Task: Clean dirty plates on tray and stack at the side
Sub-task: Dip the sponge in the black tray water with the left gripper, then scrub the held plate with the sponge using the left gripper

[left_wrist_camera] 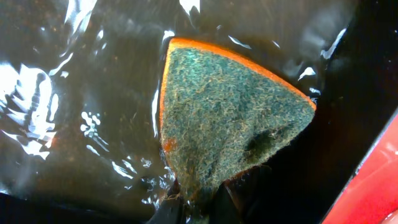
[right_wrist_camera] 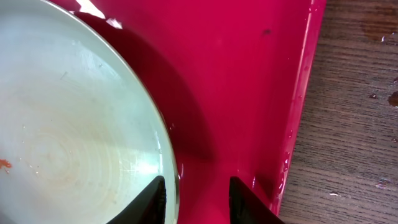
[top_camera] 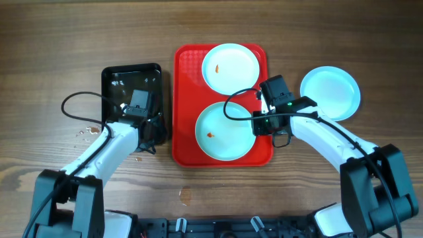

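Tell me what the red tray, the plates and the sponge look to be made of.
The red tray looks like moulded plastic: glossy, uniform colour, rounded corners. The plates are smooth and pale with a thin raised rim and a soft shine; plastic or melamine seems likely, though glazed ceramic is possible. The sponge shows a green fibrous scouring face on orange foam.

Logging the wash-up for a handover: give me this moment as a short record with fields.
red plastic tray: holds two round pale-blue plates
far plate: small orange smear
near plate: small orange smear
third plate: on the wooden table right of the tray, no smear visible
left gripper: shut on the green-and-orange sponge, in the wet black tray
right gripper: open, astride the near plate's right rim
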### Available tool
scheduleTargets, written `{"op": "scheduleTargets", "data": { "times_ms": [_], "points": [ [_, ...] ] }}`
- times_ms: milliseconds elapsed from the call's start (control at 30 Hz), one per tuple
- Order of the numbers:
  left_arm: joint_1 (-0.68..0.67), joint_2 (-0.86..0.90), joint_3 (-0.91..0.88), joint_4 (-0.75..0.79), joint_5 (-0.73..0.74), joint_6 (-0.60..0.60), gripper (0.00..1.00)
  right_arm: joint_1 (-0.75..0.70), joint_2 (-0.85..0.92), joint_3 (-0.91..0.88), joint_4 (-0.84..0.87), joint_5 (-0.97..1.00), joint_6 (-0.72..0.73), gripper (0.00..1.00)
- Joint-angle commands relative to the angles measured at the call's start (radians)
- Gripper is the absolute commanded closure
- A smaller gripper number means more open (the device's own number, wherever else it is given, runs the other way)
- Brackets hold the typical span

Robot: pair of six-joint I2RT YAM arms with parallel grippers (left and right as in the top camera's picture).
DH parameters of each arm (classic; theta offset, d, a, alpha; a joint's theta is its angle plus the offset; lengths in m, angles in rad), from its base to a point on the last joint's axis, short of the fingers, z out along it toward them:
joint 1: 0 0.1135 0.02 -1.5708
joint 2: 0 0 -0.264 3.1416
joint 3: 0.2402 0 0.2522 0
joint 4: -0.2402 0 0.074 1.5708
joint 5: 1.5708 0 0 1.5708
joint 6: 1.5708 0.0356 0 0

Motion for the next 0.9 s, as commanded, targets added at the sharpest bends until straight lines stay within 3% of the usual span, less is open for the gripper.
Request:
{"op": "scheduleTargets", "data": {
  "times_ms": [0,333,500,633,867],
  "points": [
    [0.003,-0.046,0.024,-0.030,-0.012,0.065,0.96,0.004,0.013,0.016,0.002,-0.012,-0.017,0.66],
    [0.003,-0.159,0.100,-0.143,-0.098,0.142,0.96,0.004,0.013,0.016,0.002,-0.012,-0.016,0.67],
    [-0.025,-0.154,0.101,-0.119,0.071,0.169,0.96,0.004,0.013,0.016,0.001,-0.012,-0.017,0.67],
    [-0.122,-0.167,0.122,-0.053,0.164,0.168,0.96,0.004,0.013,0.016,0.005,-0.012,-0.017,0.67],
    [-0.345,-0.105,0.122,0.093,0.164,0.047,0.96,0.004,0.015,0.008,0.016,-0.011,-0.016,0.67]
  ]
}}
